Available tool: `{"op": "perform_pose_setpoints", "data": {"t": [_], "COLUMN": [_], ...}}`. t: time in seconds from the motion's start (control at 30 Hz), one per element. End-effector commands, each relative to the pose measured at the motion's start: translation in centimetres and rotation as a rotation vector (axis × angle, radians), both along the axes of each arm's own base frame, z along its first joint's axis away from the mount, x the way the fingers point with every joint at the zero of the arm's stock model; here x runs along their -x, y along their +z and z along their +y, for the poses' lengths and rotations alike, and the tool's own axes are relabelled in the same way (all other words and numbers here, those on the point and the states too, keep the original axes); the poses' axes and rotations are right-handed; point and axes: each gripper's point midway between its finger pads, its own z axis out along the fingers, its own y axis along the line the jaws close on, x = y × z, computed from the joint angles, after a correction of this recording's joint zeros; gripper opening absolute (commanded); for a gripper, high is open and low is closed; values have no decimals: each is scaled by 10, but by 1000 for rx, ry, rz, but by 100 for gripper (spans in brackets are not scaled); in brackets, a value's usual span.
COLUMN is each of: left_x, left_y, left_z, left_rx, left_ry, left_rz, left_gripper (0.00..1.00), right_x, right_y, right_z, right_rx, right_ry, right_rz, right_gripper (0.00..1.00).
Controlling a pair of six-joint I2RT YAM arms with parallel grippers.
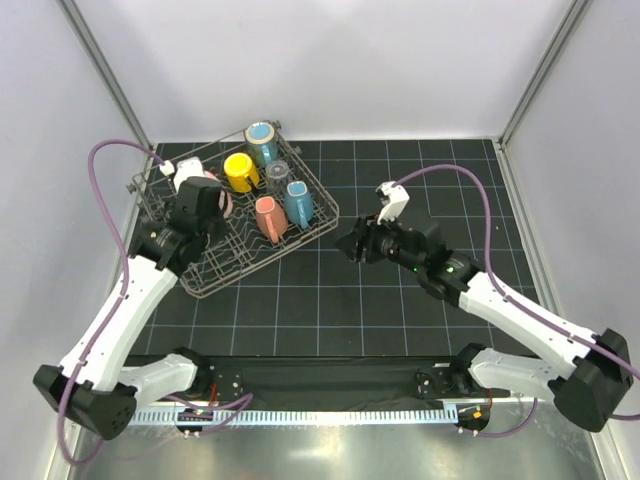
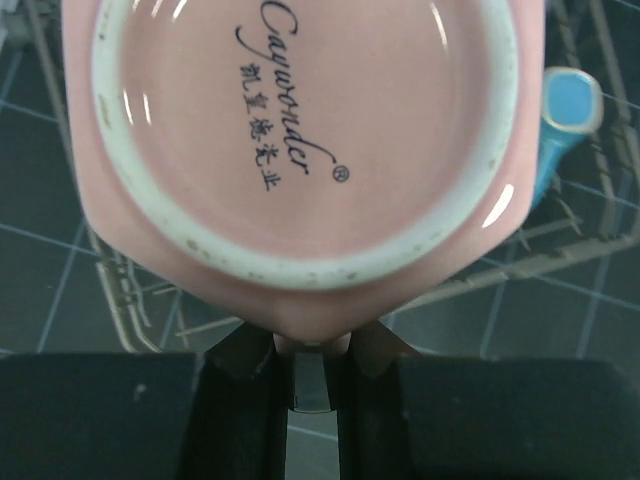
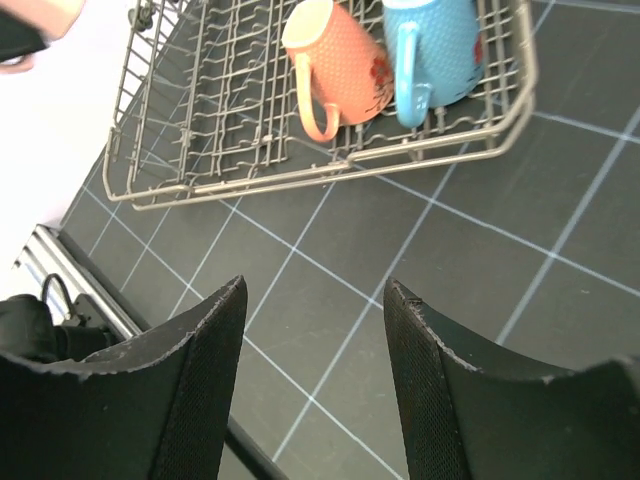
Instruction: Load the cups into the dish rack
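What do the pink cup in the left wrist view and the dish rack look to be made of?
The pink cup: likely glazed ceramic; glossy highlights, pale speckled foot ring, printed maker's mark. The dish rack: seemingly metal wire, dull grey finish, thin crossing rods; possibly coated.

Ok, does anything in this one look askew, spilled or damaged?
The dish rack sits skewed, its sides diagonal to the grid lines of the mat. The pink cup held by the left gripper shows dark specks on its pale foot ring, seemingly wear rather than a crack. Nothing looks spilled.
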Motion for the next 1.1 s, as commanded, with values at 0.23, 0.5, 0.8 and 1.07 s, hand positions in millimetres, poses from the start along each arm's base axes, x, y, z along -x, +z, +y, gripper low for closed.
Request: {"op": "perform_pose_setpoints", "data": {"t": [0.23, 0.5, 0.8, 1.07], "left_x": [-82, -123, -156, -168], "left_y": [-38, -62, -109, -139], "left_z": [72, 90, 108, 115], "left_rx": [9, 12, -11, -28], "left_ry": [285, 377, 458, 500], "left_rz": [-30, 4, 76, 92], "left_gripper": [0, 0, 0, 0], "right_x": [3, 6, 13, 9], "right_y": [10, 11, 21, 20], "right_z": [-37, -46, -56, -61], "right_rx": [78, 89, 88, 108], "right_ry": [-84, -92, -87, -94], "right_rz": [-79, -92, -111, -118], "right_gripper": [58, 58, 58, 58]}}
